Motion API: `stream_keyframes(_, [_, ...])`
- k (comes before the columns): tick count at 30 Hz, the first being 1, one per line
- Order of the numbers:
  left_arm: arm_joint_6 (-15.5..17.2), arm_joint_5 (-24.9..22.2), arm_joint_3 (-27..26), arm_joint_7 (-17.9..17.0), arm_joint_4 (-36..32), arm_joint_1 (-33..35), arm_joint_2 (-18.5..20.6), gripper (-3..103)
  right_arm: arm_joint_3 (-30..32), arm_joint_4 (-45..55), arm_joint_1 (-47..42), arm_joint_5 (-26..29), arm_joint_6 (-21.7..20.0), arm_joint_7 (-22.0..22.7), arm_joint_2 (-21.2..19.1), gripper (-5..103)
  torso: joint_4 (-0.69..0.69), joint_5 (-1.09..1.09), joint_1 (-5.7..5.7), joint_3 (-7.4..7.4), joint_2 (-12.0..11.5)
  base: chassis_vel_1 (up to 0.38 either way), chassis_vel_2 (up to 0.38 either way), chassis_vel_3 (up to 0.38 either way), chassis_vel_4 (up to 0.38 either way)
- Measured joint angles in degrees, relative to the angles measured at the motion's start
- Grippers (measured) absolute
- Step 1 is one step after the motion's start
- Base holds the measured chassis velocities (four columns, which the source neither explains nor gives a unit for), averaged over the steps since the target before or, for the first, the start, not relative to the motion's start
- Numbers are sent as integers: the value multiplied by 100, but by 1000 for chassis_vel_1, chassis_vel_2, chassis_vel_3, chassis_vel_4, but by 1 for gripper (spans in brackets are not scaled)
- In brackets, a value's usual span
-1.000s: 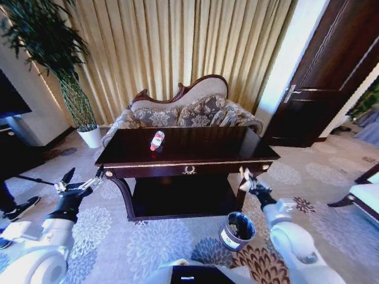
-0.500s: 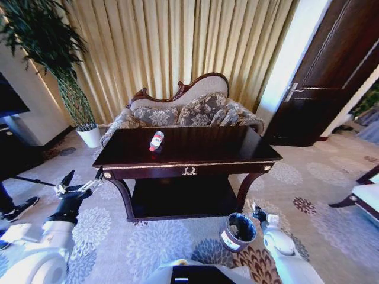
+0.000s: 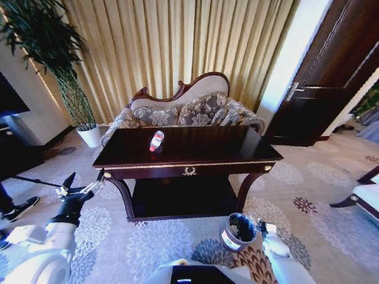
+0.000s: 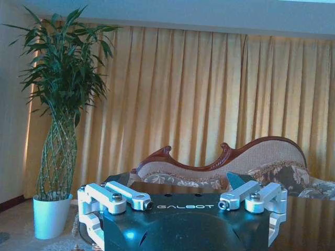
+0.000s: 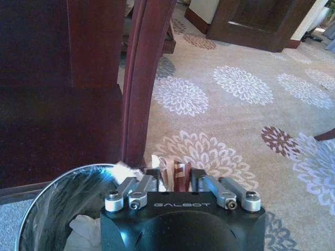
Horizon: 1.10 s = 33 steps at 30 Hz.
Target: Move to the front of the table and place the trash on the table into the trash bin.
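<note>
The dark glossy table [image 3: 207,147] stands before me. A clear bottle with a red label [image 3: 157,141] lies on its top, left of the middle. On the carpet by the table's right front leg [image 5: 140,83] stands the round grey trash bin [image 3: 238,231] with white paper wads [image 5: 82,229] inside its black liner. My right gripper [image 3: 261,227] hangs low at the bin's right side. It is opening on a crumpled tan and white scrap [image 5: 175,175] just outside the bin's rim [image 5: 63,173]. Left of the table, my left gripper [image 3: 80,189] is open and holds nothing.
A patterned sofa [image 3: 183,113] stands right behind the table. A tall plant in a white pot [image 3: 90,136] is at the back left, and a dark door [image 3: 331,77] at the right. Open flowered carpet [image 5: 246,89] lies to the right of the table.
My right arm has dropped from beside the table's right front corner down to the trash bin's side. The left arm has hardly moved.
</note>
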Motion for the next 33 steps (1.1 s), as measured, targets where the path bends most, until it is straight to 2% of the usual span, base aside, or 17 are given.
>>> stream_keyframes(3, [-5, 16, 8, 0, 0, 5, -9, 100, 0, 18, 3, 3, 0, 2, 3, 36, 0, 0, 0, 0, 0, 0, 0, 0, 0])
stream_keyframes(7, [-19, 22, -8, -1, 1, 20, -4, 100, 12, 83, -23, 8, 0, 2, 8, 58, 0, 0, 0, 0, 0, 0, 0, 0, 0])
stream_keyframes(9, [-19, 22, -10, -2, 1, 20, -1, 100, 18, 91, -29, 9, 0, 3, 8, 58, 0, 0, 0, 0, 0, 0, 0, 0, 0])
stream_keyframes(11, [-20, 19, -9, -2, 1, 20, 4, 100, 27, 111, -41, 11, 0, 3, 8, 69, 0, 0, 0, 0, 0, 0, 0, 0, 0])
stream_keyframes(12, [-20, 19, -9, -2, 1, 20, 4, 100, 27, 111, -41, 11, 0, 3, 8, 69, 0, 0, 0, 0, 0, 0, 0, 0, 0])
stream_keyframes(15, [-21, 11, -5, -3, 1, 19, 12, 100, 45, 140, -62, 15, -1, 5, 15, 85, 0, 0, 0, 0, 0, 0, 0, 0, 0])
stream_keyframes(16, [-21, 11, -5, -3, 1, 19, 12, 100, 45, 140, -62, 15, -1, 5, 15, 85, 0, 0, 0, 0, 0, 0, 0, 0, 0])
stream_keyframes(18, [-21, 1, -11, -3, 2, 19, 18, 100, 49, 145, -65, 19, -3, 5, 15, 95, 0, 0, 0, 0, 0, 0, 0, 0, 0])
stream_keyframes(20, [-21, -1, -13, -3, 1, 19, 19, 100, 50, 145, -65, 23, -4, 5, 15, 95, 0, 0, 0, 0, 0, 0, 0, 0, 0])
stream_keyframes(22, [-21, -6, -18, -3, 2, 25, 19, 100, 52, 145, -66, 31, -6, 5, 15, 100, 0, 0, 0, 0, 0, 0, 0, 0, 0])
stream_keyframes(28, [-16, -13, -21, -3, 2, 23, 22, 100, 61, 333, -140, 195, -12, 5, -1, 100, 0, 1, 0, 0, 0, 0, 0, 0, 0])
stream_keyframes(31, [-2, -18, -12, -3, 2, 3, 25, 100, 193, 1290, -373, 911, -342, -36, -100, 100, -2, 1, 0, 0, 0, 0, 0, 0, 0])
stream_keyframes(33, [1, -19, -10, -3, 2, 0, 24, 100, 250, 1550, -419, 1054, -396, -59, -111, 100, 0, 0, 0, 0, 0, 0, 0, 0, 0])
